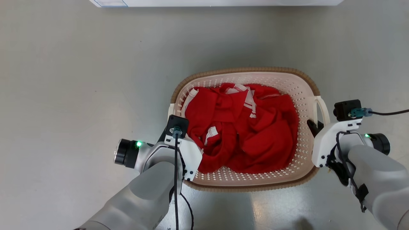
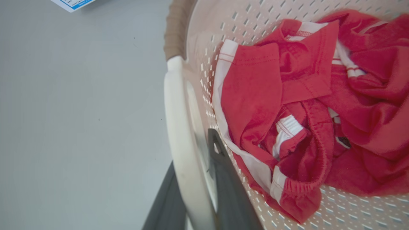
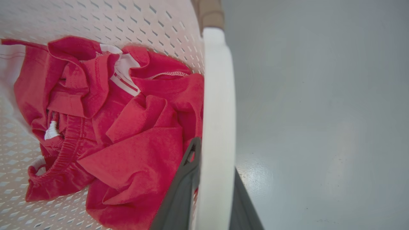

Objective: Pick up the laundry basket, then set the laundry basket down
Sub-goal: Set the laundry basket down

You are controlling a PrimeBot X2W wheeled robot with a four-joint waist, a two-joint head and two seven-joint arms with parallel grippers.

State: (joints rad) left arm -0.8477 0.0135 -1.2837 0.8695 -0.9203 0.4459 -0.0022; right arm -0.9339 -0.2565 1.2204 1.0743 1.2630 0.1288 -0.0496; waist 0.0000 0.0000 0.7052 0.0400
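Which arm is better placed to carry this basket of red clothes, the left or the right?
Neither alone. The left gripper clamps the left handle of the basket, the right gripper the right handle. The red clothes lie between them, so both should probably move together.

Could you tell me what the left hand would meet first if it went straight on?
The left hand straddles the white handle of the laundry basket and points along that handle, so it would probably first meet the handle's far end where it joins the brown rim.
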